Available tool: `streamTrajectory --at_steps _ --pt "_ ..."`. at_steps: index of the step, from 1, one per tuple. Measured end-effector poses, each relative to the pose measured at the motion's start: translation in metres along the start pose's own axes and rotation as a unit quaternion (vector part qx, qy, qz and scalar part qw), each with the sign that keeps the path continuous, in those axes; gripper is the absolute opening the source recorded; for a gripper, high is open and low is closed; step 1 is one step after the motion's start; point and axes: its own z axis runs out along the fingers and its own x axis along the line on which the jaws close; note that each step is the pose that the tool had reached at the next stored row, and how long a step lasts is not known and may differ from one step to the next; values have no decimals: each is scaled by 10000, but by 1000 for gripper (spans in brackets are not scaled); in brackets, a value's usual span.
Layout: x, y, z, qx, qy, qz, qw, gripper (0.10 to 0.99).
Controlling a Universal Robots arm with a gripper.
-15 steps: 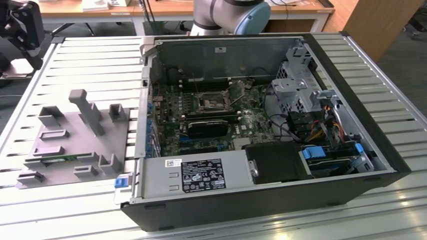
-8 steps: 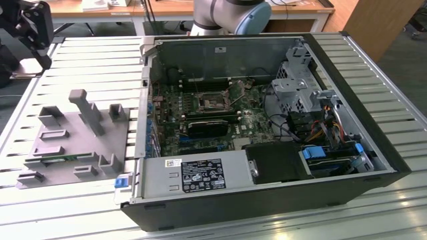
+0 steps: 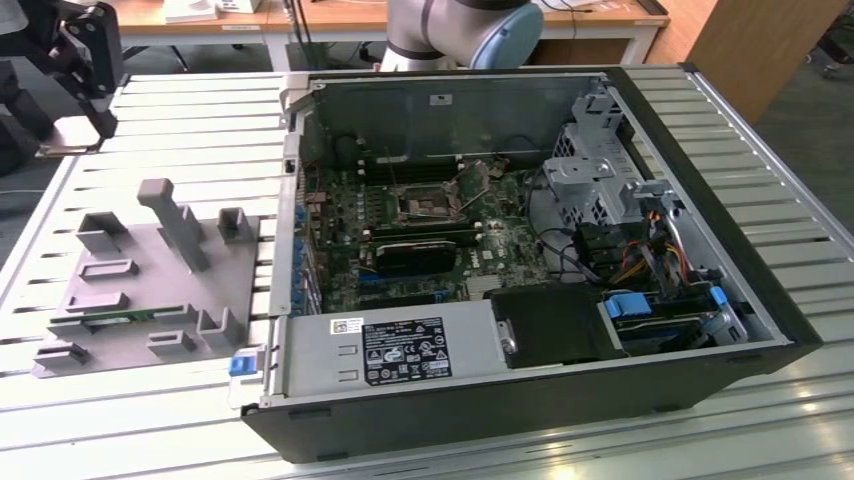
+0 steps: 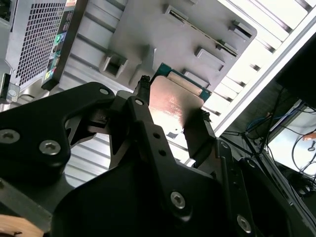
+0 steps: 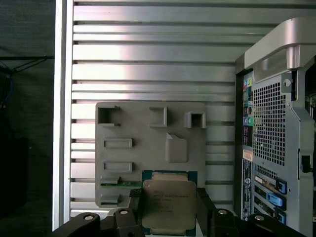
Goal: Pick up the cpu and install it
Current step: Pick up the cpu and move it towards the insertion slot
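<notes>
The cpu [image 5: 168, 205] is pinched between the black jaws, held off the desk [image 3: 174, 125], with the grey holder tray [image 5: 148, 140] behind it in both wrist views.
The jaws cover its two side edges, and the first wrist view cuts off its lower edge. The desk is slatted metal and carries an open computer case [image 3: 534, 430]; wooden furniture [image 3: 721, 40] stands beyond. The cpu is square, with a dull silver top and a thin green rim.

My gripper [image 4: 173, 104] is all matte black linkage plates with silver hex screws [image 4: 177, 199]; the arm [image 3: 434, 30] is silver-grey with a pale blue joint cap [image 3: 518, 35].
</notes>
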Motion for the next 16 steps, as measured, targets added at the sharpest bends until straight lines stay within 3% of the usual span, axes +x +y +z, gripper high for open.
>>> streamTrajectory --at_steps 16 --pt "-195 1 -1 0 0 0 10000 525"
